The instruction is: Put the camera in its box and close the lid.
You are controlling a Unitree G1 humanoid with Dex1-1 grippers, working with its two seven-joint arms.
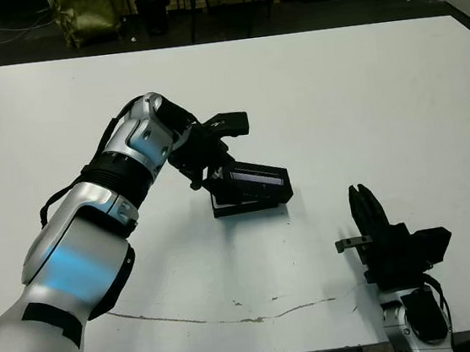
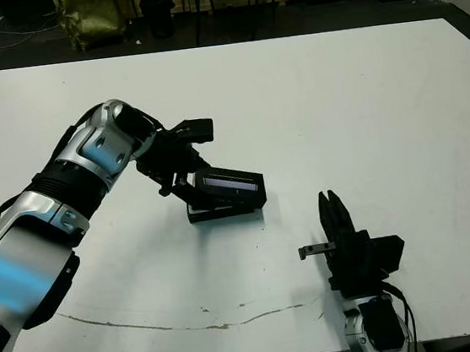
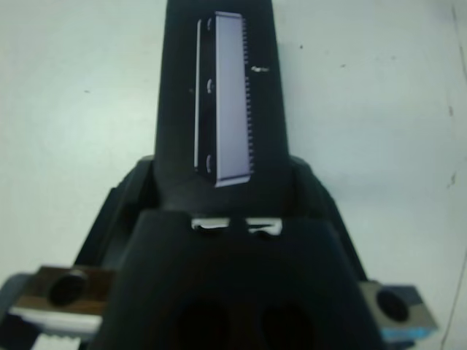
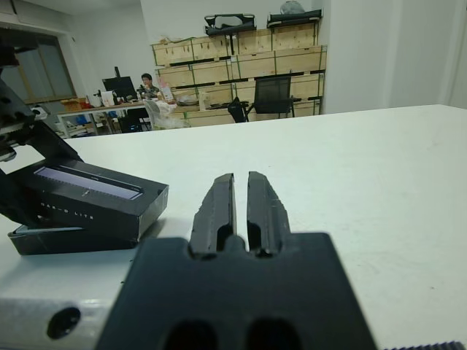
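My left gripper (image 1: 212, 177) is shut on one end of the lid (image 1: 257, 182), a black cover with a silvery-grey strip (image 3: 230, 109). The lid sits tilted over the black box (image 1: 239, 208), which rests on the white table near its middle. In the right wrist view the lid (image 4: 95, 191) lies askew above the box (image 4: 66, 240), its gripped end raised. The camera is hidden. My right gripper (image 1: 361, 200) stands shut and empty near the table's front right, well apart from the box, fingers pointing away from me.
A thin cracked line (image 1: 233, 312) runs across the table (image 1: 361, 93) near its front edge. Beyond the far edge are chair legs and a yellow-green bag (image 1: 85, 15). A person (image 4: 148, 84) sits far back at a desk.
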